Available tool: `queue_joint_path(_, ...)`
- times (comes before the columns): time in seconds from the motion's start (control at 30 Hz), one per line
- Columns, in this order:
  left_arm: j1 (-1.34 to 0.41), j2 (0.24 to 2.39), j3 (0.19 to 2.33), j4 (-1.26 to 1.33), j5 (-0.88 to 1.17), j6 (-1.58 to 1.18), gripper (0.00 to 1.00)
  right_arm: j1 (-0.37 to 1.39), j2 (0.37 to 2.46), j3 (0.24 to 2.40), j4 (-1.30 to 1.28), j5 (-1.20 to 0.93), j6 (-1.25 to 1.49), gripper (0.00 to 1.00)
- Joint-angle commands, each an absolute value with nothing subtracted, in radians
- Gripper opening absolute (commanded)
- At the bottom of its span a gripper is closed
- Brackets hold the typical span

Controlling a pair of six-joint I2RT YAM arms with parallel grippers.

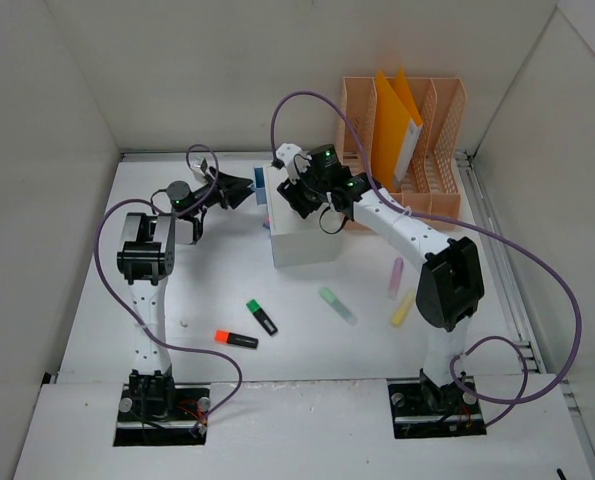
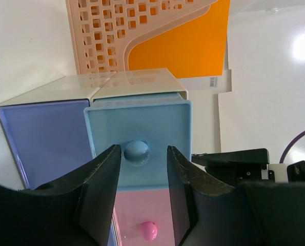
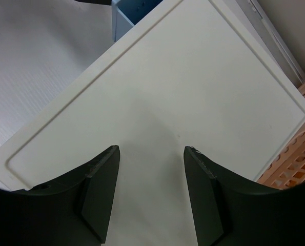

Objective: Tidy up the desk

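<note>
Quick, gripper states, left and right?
Left gripper: open, set either side of the round light-blue drawer knob, not clamped on it.
Right gripper: open, holding nothing, above the white plastic box.

desk [image 1: 207,290] | drawer box [image 1: 307,248] | file rack [image 1: 445,160] | five markers [image 1: 262,317]

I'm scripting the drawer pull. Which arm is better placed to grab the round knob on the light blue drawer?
Left. The left gripper straddles the round knob of the light blue drawer, jaws open. The right gripper hangs above the white box, away from the knob.
</note>
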State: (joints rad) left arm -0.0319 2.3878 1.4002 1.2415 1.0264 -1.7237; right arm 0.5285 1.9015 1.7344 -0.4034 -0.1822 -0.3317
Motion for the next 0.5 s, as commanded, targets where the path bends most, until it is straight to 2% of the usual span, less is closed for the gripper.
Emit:
queue_joint_path(0.0, -0.04, 2.318, 1.419, 1.301, 1.054, -1.69, 0.37, 0.528, 1.894, 1.767, -0.353, -0.156, -0.342, 0.5)
queue_joint_path(0.17, -0.04, 2.313, 1.434, 1.269, 1.055, -1.675, 0.37, 0.535, 1.894, 1.756, -0.351, -0.152, -0.344, 0.49)
queue_joint_path(0.47, -0.04, 2.318, 1.437, 1.256, 1.055, -1.671, 0.27, 0.542, 1.896, 1.723, -0.357, -0.146, -0.353, 0.44)
